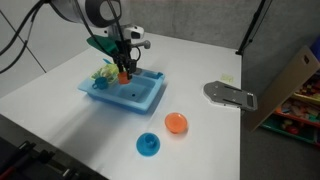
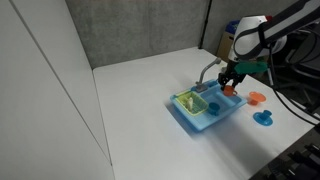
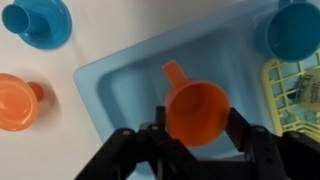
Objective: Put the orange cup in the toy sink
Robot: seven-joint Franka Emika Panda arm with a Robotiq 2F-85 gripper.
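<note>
Currently: gripper (image 3: 198, 135) clamped on orange cup (image 3: 195, 108), over toy sink (image 3: 115, 85) basin.
Fingers pinch cup sides, handle pointing away; orange dish (image 1: 176, 123), blue dish (image 1: 148, 145) beside sink on white table (image 1: 200, 70); grey wall (image 2: 130, 30) behind.

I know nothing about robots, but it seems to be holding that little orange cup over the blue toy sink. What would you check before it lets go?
1. Grip: the end effector is closed on the orange cup, with a finger on each side. Ok.
2. Position: in the wrist view the cup hangs over the basin of the toy sink, inside its rim. Ok.
3. Landing spot: the basin floor that shows around the cup is bare. Ok. The spot directly under the cup is hidden.
4. Height of the cup above the basin floor: cannot tell.
5. Neighbours: the orange dish and blue dish lie on the table outside the sink, clear of the drop. Ok.
</note>
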